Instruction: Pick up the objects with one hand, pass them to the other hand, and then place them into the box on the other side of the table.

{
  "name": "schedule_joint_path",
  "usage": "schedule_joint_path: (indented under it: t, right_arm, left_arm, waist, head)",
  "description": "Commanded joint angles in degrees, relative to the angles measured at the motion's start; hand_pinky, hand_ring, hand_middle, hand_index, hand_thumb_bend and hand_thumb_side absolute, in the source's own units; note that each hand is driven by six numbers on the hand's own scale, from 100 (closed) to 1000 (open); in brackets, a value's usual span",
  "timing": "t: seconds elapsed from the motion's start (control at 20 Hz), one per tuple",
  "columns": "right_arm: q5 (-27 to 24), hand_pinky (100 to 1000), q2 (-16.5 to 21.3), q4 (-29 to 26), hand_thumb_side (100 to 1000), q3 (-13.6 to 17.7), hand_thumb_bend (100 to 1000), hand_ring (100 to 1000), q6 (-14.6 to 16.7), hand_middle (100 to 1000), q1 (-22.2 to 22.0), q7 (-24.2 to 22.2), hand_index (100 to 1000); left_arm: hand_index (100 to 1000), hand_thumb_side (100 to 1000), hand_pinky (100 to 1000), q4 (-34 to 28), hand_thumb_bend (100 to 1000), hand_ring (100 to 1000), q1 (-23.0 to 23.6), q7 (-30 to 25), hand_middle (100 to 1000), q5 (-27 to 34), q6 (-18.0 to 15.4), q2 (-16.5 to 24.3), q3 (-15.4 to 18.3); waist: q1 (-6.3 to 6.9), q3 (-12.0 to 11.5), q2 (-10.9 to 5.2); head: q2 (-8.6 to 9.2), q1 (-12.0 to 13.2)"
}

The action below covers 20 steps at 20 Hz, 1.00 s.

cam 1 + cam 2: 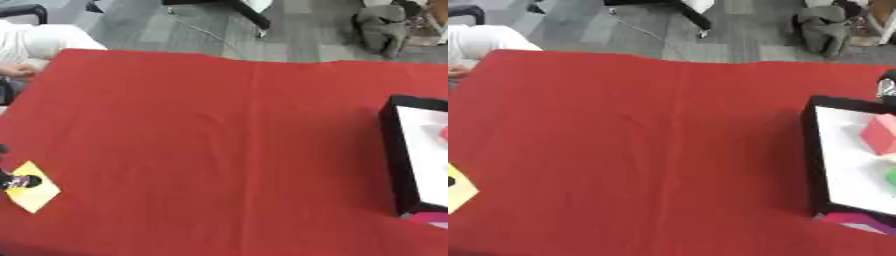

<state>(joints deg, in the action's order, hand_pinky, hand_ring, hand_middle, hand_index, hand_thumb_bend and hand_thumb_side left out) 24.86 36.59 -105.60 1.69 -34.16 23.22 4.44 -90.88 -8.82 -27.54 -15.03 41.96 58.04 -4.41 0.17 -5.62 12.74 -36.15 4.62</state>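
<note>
Right eye view shows a red block (pixel 878 134) and something green (pixel 891 177) lying inside the black-walled box (pixel 812 150) at the red tabletop's (pixel 649 145) right edge, while the left hand (pixel 17 181), its fingers' state impossible to tell, hovers over a yellow sheet (pixel 37 195).

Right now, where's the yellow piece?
The yellow piece lies flat at the table's near left edge, under the left hand, far from the black box on the right.

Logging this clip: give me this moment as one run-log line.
left hand: over yellow piece, table's left edge | right hand: behind box, fingers unclear | box: red block, green item inside
</note>
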Motion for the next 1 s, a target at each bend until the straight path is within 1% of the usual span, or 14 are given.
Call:
schedule_joint_path:
  t: [0.05,0.35,0.5,0.75,1.0]
  right_arm:
    - [-0.31,906,1.71,-0.42,419,0.65,100,1000,-0.27,860,0.61,0.47,933]
    - [-0.61,906,1.54,-0.39,420,0.54,100,1000,-0.45,859,0.57,0.68,932]
    - [-0.74,906,1.49,-0.37,412,0.6,100,1000,-0.56,857,0.48,0.9,930]
    - [-0.96,905,1.55,-0.3,410,0.6,100,1000,-0.71,856,0.27,1.14,929]
    - [-1.06,906,1.7,-0.22,409,0.61,100,1000,-0.78,855,0.08,1.26,929]
  left_arm:
    - [916,342,1000,1.45,621,921,-1.11,-3.36,836,-1.02,1.99,1.44,0.59]
    - [915,336,1000,4.93,647,927,-2.08,-4.99,838,-3.88,1.71,0.91,-0.51]
    - [913,358,1000,5.67,616,920,-2.72,-5.89,833,-3.57,1.14,0.18,-0.73]
    - [907,384,993,2.94,557,908,-3.51,-5.23,823,-1.45,0.58,-0.02,0.19]
    - [903,397,992,-0.82,558,906,-2.64,-4.12,820,0.32,1.01,0.77,1.35]
  waist:
    - [0.04,0.06,-0.89]
    - [-0.01,0.21,-0.87]
    - [-0.04,0.31,-0.84]
    - [-0.05,0.26,-0.83]
    - [0.21,0.11,-0.84]
  head:
    - [0.01,0.37]
    - [-0.29,0.8]
    - [-0.37,0.88]
    - [-0.74,0.76]
    - [-0.9,0.56]
